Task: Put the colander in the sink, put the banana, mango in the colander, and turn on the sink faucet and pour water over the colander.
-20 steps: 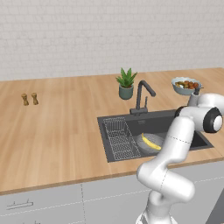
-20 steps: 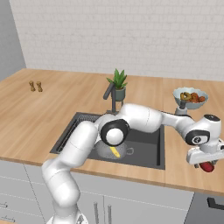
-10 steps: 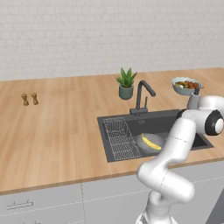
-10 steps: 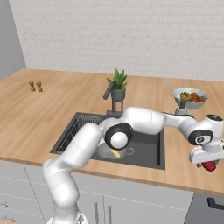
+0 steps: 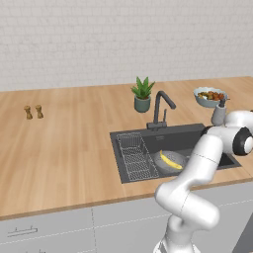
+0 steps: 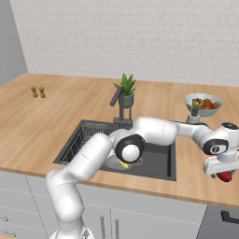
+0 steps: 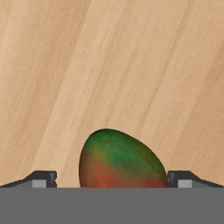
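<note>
Seen from the hand camera, the gripper [image 7: 111,179] hangs directly over the mango [image 7: 121,158], a green-and-red fruit lying on pale wood. The two dark fingertips [image 7: 41,178] stand spread wide, one on each side of the fruit; the right one sits very close to the skin, and whether either touches it cannot be told. The lower part of the mango is cut off at the bottom of this view.

From the right base camera, the gripper [image 6: 224,172] sits at the near right corner of the wooden bench [image 6: 56,116], with a good part of the red mango [image 6: 225,176] showing beneath the white hand. The fingers themselves are hard to make out here.

The arm crosses in front of the sink [image 6: 158,161], a dark rectangular basin, hiding much of it. The left base camera shows more: the colander [image 5: 169,163] rests inside the sink, with the yellow banana [image 5: 171,161] lying in it. A wire rack [image 5: 135,154] lies in the sink's left part.

Behind the basin rises the dark sink faucet [image 5: 161,107]. Further back stand a small potted plant [image 5: 142,94], a fruit bowl [image 5: 210,96] on the right, and two small shakers [image 5: 33,112] far left. A white brick wall [image 5: 123,39] closes off the room.
</note>
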